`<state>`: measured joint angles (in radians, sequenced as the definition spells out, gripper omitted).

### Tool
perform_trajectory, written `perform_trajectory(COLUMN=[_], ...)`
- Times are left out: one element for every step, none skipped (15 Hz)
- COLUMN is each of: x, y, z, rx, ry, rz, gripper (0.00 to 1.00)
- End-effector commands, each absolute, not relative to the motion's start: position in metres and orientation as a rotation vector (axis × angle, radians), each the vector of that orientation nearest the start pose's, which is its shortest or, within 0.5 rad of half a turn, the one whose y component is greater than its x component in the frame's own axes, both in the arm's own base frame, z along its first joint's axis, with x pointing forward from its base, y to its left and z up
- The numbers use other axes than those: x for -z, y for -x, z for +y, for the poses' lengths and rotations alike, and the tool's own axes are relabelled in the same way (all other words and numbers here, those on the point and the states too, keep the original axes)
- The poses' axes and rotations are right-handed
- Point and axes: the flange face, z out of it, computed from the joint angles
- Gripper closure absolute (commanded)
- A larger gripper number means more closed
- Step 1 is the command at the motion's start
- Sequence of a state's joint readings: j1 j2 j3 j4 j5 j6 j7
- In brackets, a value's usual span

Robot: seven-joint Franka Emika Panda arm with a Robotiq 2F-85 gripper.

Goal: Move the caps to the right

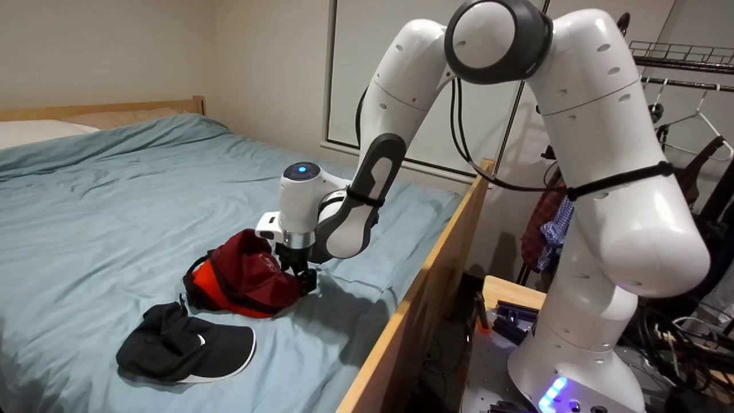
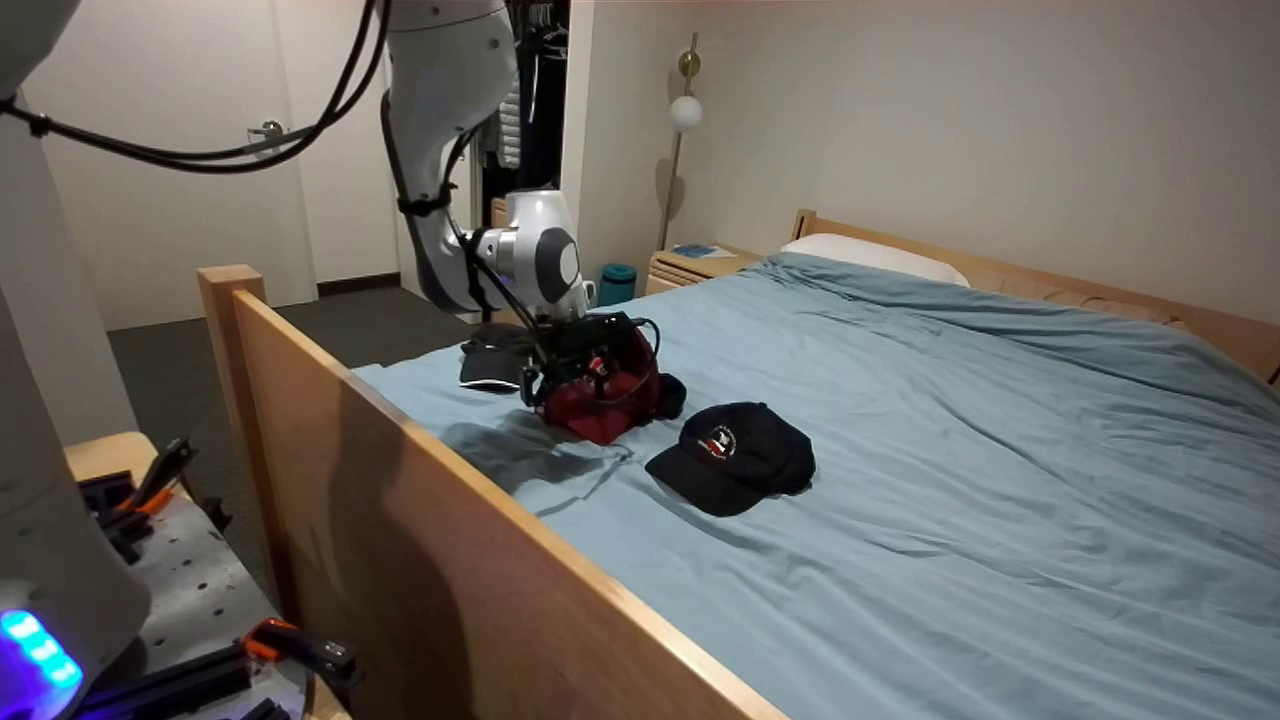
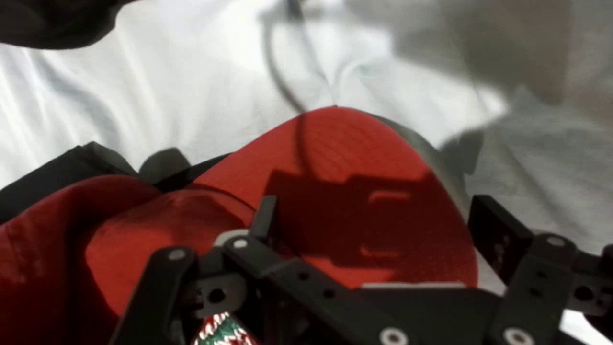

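Your end effector (image 3: 376, 223) is wide, spanning the brim (image 3: 311, 148) of the red cap (image 1: 246, 275), which lies on the surface (image 1: 143, 212). Depth's unclear: I'd check, pinch gently, lift before traversing. Black cap (image 2: 740, 455) sits at red's 4 o'clock in an exterior view.

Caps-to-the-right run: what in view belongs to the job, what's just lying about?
In the job:
gripper
red cap
black cap with white-edged brim
black cap with round emblem

Not part of it:
hanging clothes
teal cylinder
globe lamp
white pillow
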<state>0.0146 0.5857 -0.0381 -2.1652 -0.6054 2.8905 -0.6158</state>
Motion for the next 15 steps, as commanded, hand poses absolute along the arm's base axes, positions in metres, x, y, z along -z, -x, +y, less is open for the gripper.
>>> perform_trajectory(x=[-0.131, -0.136, -0.142, -0.148, -0.153, -0.159, -0.165, -0.169, -0.172, -0.173, -0.174, -0.175, -0.174, -0.174, -0.173], y=[-0.569, -0.570, -0.570, -0.571, -0.572, -0.573, -0.574, -0.574, -0.575, -0.574, -0.574, -0.574, -0.573, -0.573, -0.572], z=[0.021, 0.020, 0.019, 0.018, 0.015, 0.013, 0.011, 0.008, 0.006, 0.003, 0.002, 0.001, 0.001, 0.001, 0.002], rx=[0.236, 0.281, 0.340, 0.392, 0.452, 0.514, 0.572, 0.617, 0.663, 0.694, 0.714, 0.729, 0.737, 0.744, 0.748], ry=[2.779, 2.776, 2.776, 2.780, 2.786, 2.791, 2.796, 2.802, 2.807, 2.812, 2.816, 2.818, 2.815, 2.815, 2.813], rz=[-1.976, -1.988, -1.989, -1.982, -1.966, -1.946, -1.927, -1.905, -1.881, -1.854, -1.839, -1.827, -1.819, -1.812, -1.802], gripper=[0.26, 0.32, 0.38, 0.45, 0.51, 0.59, 0.66, 0.73, 0.80, 0.87, 0.92, 0.96, 0.95, 0.97, 0.95])
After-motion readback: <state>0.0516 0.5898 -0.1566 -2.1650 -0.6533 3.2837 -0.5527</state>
